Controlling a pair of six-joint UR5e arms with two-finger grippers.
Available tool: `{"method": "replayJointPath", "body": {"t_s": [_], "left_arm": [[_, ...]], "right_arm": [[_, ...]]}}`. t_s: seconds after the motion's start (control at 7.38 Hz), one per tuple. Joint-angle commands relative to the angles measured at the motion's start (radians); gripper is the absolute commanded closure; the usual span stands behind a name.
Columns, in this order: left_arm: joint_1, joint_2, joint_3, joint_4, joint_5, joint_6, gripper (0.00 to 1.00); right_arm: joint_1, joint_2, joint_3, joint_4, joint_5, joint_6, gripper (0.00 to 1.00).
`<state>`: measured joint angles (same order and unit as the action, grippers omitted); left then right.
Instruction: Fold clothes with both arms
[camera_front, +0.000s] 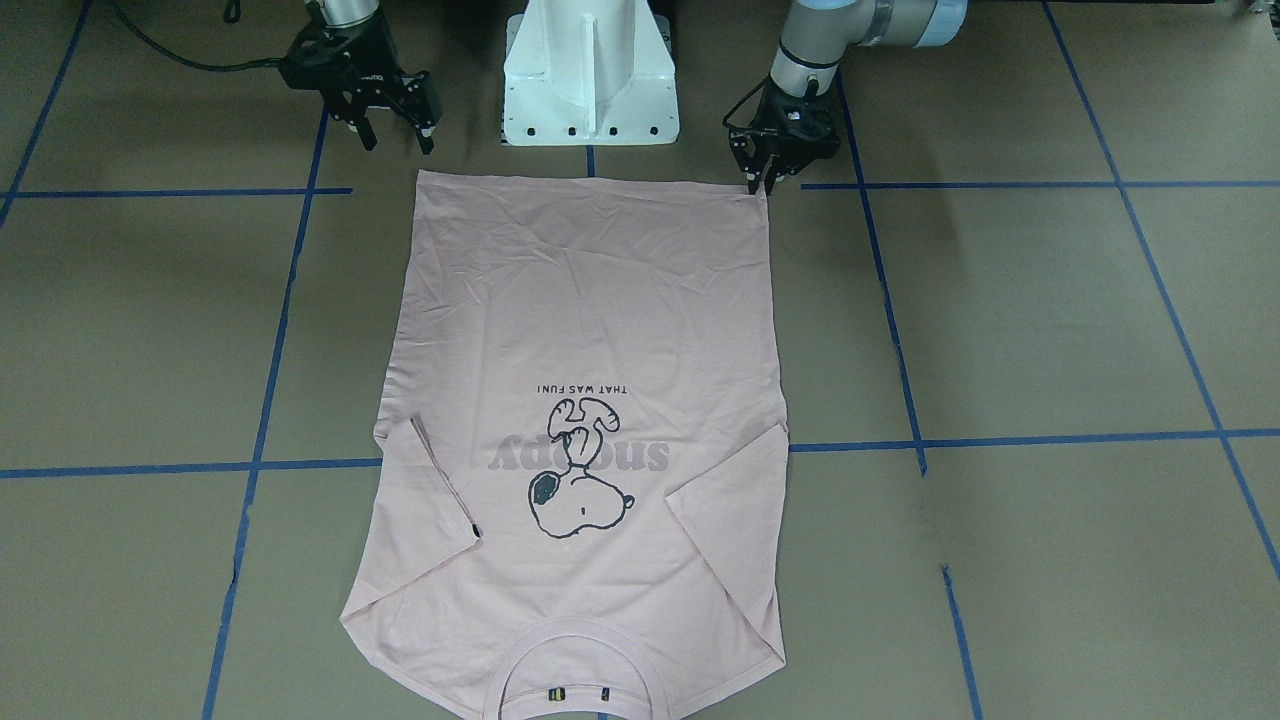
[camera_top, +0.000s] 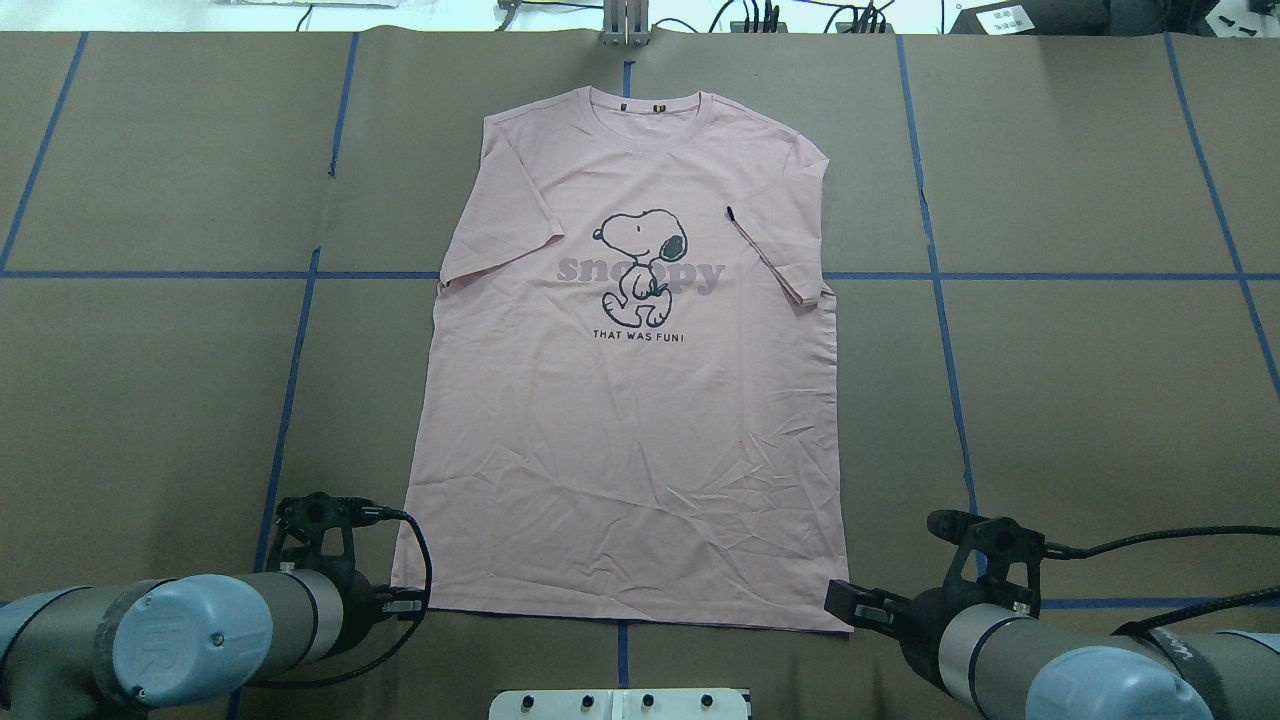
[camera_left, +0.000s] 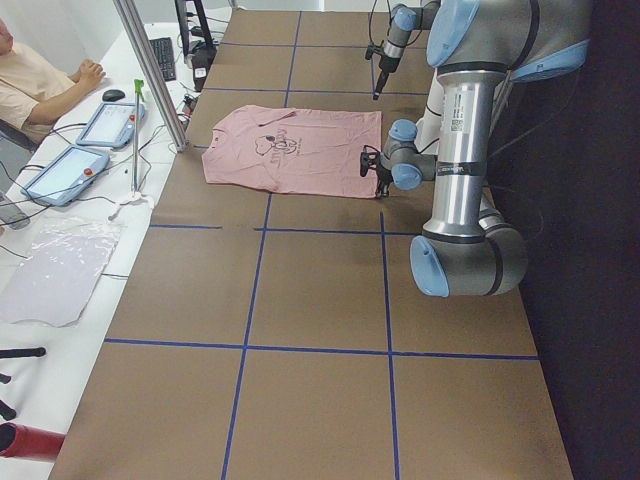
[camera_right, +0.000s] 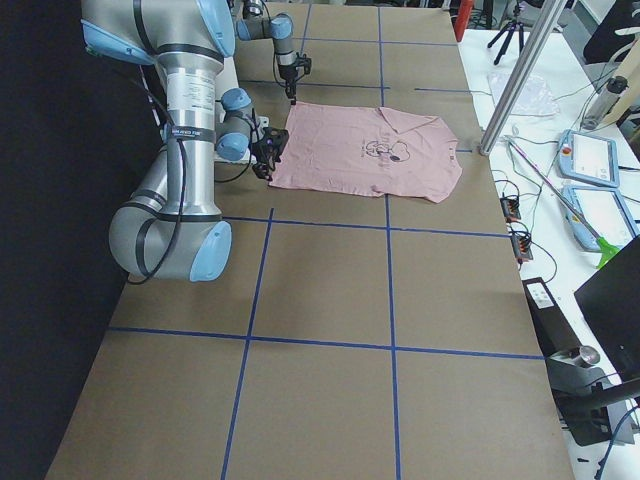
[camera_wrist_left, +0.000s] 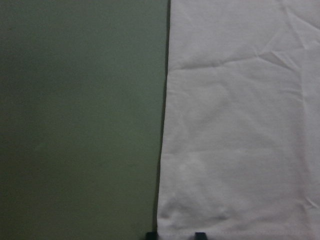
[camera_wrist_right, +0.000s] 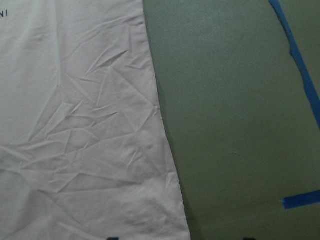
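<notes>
T-shirt flat, print side up; both grippers at hem corners.

Pink T-shirt (camera_top: 620, 420) lies spread on the brown table (camera_top: 1080, 400), collar on the far side from the robot, hem toward the white pedestal (camera_front: 590, 70), both sleeves folded in over the body. Left gripper (camera_front: 760, 182) sits at its hem corner, jaws narrow with a gap between. One fingertip (camera_wrist_left: 200, 235) is over the cloth, the other at its edge, possibly touching the fabric. Right gripper (camera_front: 398, 143) hangs near the other hem corner, jaws wide, holding nothing.
</notes>
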<state>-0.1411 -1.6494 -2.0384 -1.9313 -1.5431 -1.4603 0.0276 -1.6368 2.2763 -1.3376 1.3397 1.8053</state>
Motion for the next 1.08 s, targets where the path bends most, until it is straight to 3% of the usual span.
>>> {"method": "replayJointPath", "body": {"t_s": [0.0,0.14,0.41,0.68,0.95], "left_arm": [[0.000,0.000,-0.002,0.000,0.000,0.000,1.00],[0.000,0.000,-0.008,0.000,0.000,0.000,1.00],[0.000,-0.003,-0.011,0.000,0.000,0.000,1.00],[0.001,-0.009,-0.011,0.000,-0.002,0.000,1.00],[0.001,-0.010,-0.009,0.000,-0.003,0.000,1.00]], "right_arm": [[-0.014,0.000,-0.003,0.000,-0.007,0.002,0.13],[-0.050,0.000,-0.006,-0.002,-0.048,0.031,0.15],[-0.112,0.023,-0.009,-0.088,-0.120,0.193,0.41],[-0.121,0.054,-0.047,-0.106,-0.132,0.270,0.59],[-0.121,0.121,-0.101,-0.127,-0.135,0.311,0.61]]}}
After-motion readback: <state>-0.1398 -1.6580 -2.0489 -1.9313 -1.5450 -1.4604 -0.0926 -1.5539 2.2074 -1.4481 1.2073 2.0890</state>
